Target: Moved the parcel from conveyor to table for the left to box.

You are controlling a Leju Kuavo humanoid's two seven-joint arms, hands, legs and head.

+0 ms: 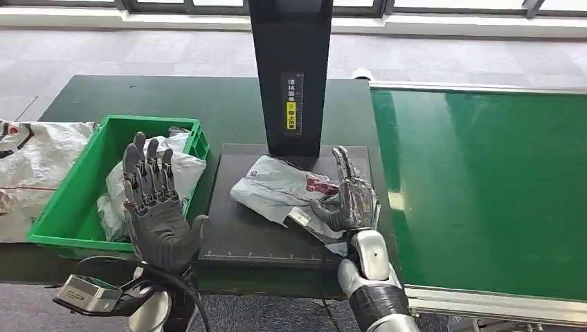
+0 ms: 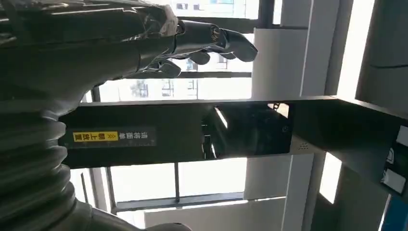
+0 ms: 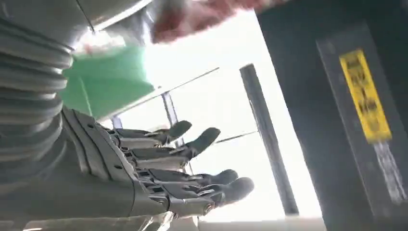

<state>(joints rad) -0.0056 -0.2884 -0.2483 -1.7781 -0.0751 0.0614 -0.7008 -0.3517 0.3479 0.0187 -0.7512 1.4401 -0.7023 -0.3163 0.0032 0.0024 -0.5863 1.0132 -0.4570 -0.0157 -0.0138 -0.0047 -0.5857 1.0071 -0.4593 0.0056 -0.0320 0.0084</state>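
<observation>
My right hand [image 1: 354, 200] is moving at the near right edge of the grey parcel [image 1: 280, 192], fingers stretched forward and apart, thumb lying against the bag's crumpled corner. I cannot tell whether the thumb actually pinches the plastic or just touches it. In the right wrist view the fingers [image 3: 192, 144] lie straight and spread, with nothing between them.

The parcel lies flat on the black mat [image 1: 235, 238] on the dark green table [image 1: 138, 97], just in front of the black upright post [image 1: 291, 69] that carries a yellow label [image 1: 291, 115]. A red mark shows on the bag's surface. The green conveyor [image 1: 484, 187] runs along the right side of the mat, well apart from the parcel.

My left hand [image 1: 156, 204] is raised above the near edge of the table, palm turned away from me, fingers upright and slightly apart, holding nothing. Behind it sits the green box [image 1: 79, 197], with pale bags [image 1: 181, 169] already inside. A further white sack [image 1: 31, 166] lies on the table to the left of the box.
</observation>
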